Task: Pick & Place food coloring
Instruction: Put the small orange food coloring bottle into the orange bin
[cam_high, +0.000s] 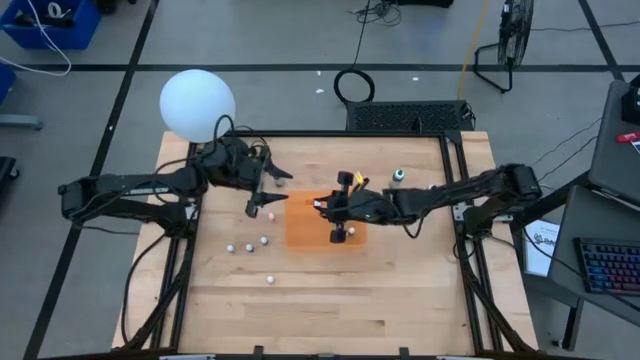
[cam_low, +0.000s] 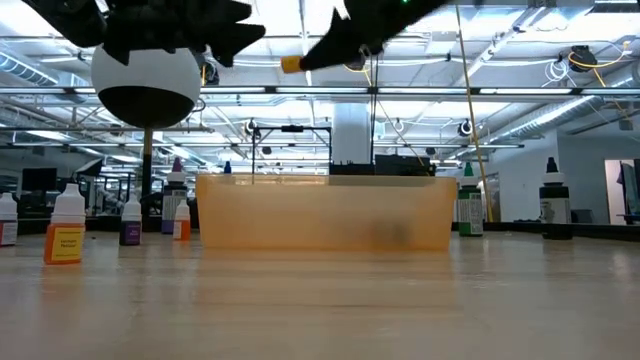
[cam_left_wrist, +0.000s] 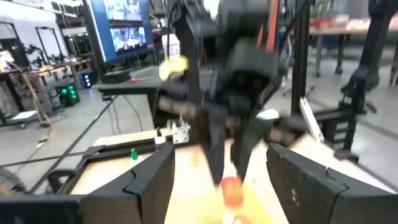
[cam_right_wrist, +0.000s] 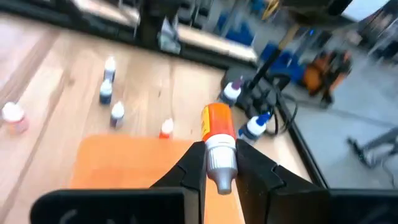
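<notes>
The right gripper is clenched on an orange bottle of food coloring, its grey-white cap pinched between the two dark fingers and its orange body sticking out ahead. In the high view this gripper sits over the middle of the orange mat, near the middle of the wooden table.

The left gripper hovers just left of the mat, close to the right one. From its wrist view its fingers stand apart — released, with nothing between them — and beyond them the other arm's gripper shows with an orange bottle hanging at its tip.

The rest of the food coloring is scattered on the table. Several small bottles lie as white dots to the left of the mat, toward the near side, and one green bottle stands on the far right side of the table. In the low view, a yellow-labelled bottle stands at the left and a green one at the right of the mat. A big white globe sits at the far left corner.
</notes>
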